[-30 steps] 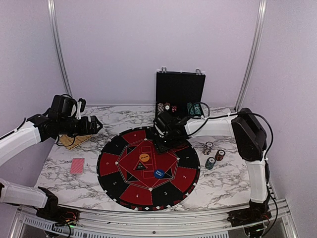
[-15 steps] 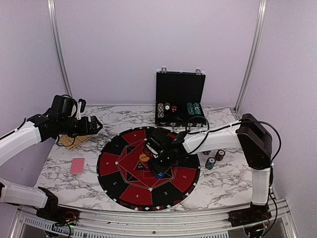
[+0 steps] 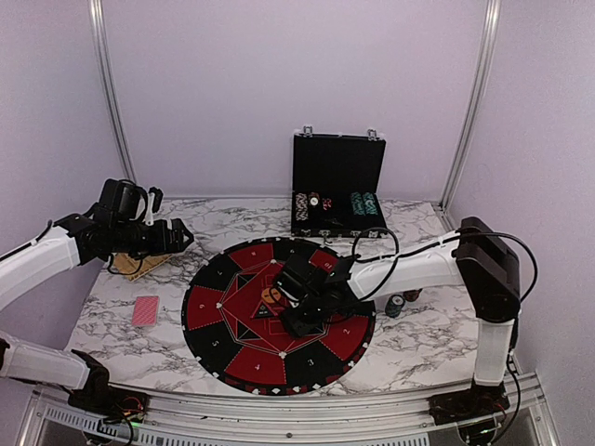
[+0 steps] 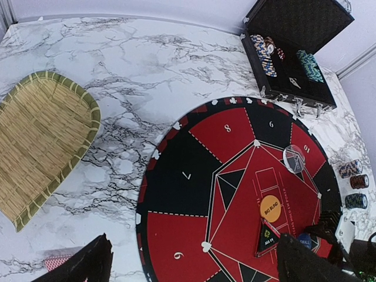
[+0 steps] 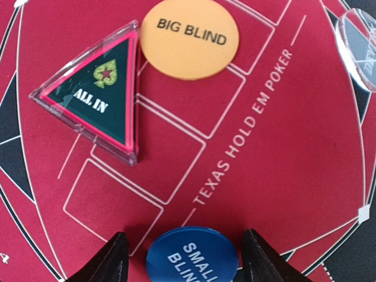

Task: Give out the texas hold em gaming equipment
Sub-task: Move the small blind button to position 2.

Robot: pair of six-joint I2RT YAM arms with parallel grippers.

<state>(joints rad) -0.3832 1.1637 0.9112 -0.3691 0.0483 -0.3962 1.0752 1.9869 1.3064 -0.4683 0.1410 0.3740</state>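
Blue small-blind disc [image 5: 192, 258] lies flat on the mat [image 5: 276, 153], between my right gripper's [image 5: 184, 247] half-spread jaws, not yet clamped. I'd centre, sink low, then pinch its rim evenly.

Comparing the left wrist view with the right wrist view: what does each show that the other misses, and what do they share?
Left wrist only: the woven tray, the open black case, three chip stacks beside the mat, and a corner of a red card. Right wrist only: the right hand with its fingers apart either side of the blue disc. Both: the orange disc, the All In triangle, the clear disc, the blue disc and the mat.
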